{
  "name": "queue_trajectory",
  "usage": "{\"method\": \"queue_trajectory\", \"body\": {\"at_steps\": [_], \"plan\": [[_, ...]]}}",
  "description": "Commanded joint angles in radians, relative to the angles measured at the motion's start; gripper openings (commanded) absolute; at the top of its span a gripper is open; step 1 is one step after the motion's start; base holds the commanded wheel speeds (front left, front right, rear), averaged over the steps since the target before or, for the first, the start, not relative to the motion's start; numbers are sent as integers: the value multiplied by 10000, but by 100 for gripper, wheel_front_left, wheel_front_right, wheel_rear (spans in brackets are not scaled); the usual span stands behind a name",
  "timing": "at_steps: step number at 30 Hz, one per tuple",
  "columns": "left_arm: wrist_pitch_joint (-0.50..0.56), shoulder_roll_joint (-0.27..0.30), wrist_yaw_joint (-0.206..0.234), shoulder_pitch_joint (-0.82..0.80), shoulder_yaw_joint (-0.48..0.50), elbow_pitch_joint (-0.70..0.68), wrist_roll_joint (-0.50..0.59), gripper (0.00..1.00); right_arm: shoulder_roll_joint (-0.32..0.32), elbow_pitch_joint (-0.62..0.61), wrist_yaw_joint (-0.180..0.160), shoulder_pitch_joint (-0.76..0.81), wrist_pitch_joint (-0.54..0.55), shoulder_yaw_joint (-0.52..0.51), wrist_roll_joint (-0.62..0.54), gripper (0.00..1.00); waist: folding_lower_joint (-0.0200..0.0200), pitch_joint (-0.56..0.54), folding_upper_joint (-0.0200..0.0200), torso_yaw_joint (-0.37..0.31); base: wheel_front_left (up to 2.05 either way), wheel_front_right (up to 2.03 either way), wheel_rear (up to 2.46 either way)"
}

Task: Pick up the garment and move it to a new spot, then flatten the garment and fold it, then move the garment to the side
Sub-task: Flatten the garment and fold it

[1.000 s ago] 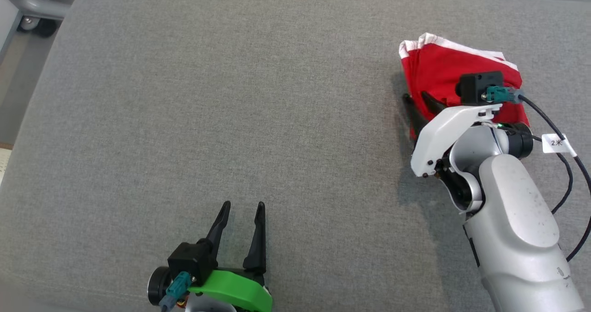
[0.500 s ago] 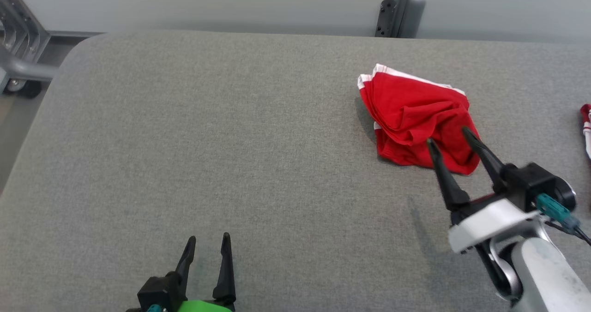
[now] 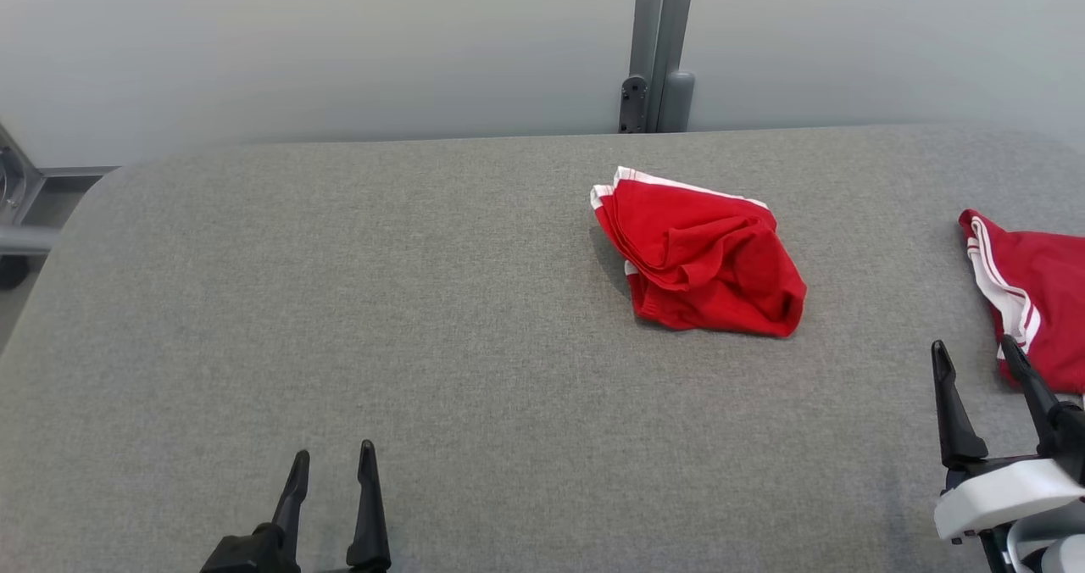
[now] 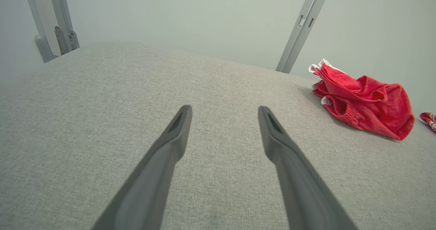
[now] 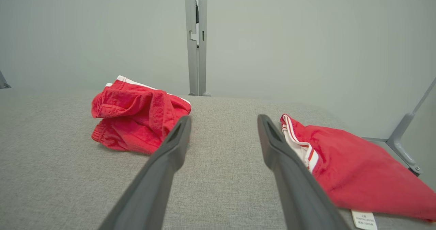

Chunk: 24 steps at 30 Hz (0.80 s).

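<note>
At the lower left the left fingers (image 3: 367,514) stand parted and empty over the bare grey surface (image 3: 424,302), as they did a second ago; they take no part in the change.

Right of the middle, toward the far edge, lies the folded red garment (image 3: 699,259). It is a compact, somewhat rumpled bundle with white trim showing at its back-left corner, and nothing touches it. Here is what has changed. A second ago the right fingers (image 3: 951,412) were down on this bundle. Half a second ago they were already apart and backing off, their tips at its near edge. Now they stand at the lower right, spread wide, holding nothing and well apart from the bundle.

The whole head view has shifted as well: the wall (image 3: 339,47) and a metal post (image 3: 657,47) at the back have come into sight. So we put the bundle's new place in the picture down to the camera, not to the cloth moving.

At the far right a second red garment (image 3: 1030,293) with white stripes lies unfolded, just beside the right fingers.

We judge the release to close the last step: the garment is folded and set aside. Its loose top layers look as if they could slump open if nudged.
</note>
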Motion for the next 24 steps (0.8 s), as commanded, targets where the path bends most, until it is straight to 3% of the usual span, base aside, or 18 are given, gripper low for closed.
{"method": "queue_trajectory", "body": {"at_steps": [1,13,17,18,19,20,24], "plan": [[0,19,-62,127,42,-75,46,100,35,-105,-12,49,-24,-75,42,100,1,-28,0,-59,0,0,0],[0,17,-210,-100,71,-305,194,100,336,-127,-12,-12,-28,-404,-103,100,1,107,0,-27,0,0,0],[0,17,-333,-545,-8,-405,326,100,30,-21,-12,-883,-28,-211,80,100,1,737,0,139,0,0,0],[0,15,-366,-701,-72,-438,360,100,-96,133,-12,-1182,-27,-156,178,58,1,1015,0,217,0,0,0],[0,15,-416,-889,-122,-436,368,100,-269,379,-12,-1538,-27,-90,184,25,1,1251,0,301,0,0,0],[0,16,-449,-1060,-174,-444,367,100,-406,592,-12,-1914,-27,-45,196,0,1,1485,0,387,0,0,0],[0,16,-536,-1739,-494,-364,284,100,-932,1927,-14,-3587,453,484,355,0,1,2347,0,840,0,0,0]]}}
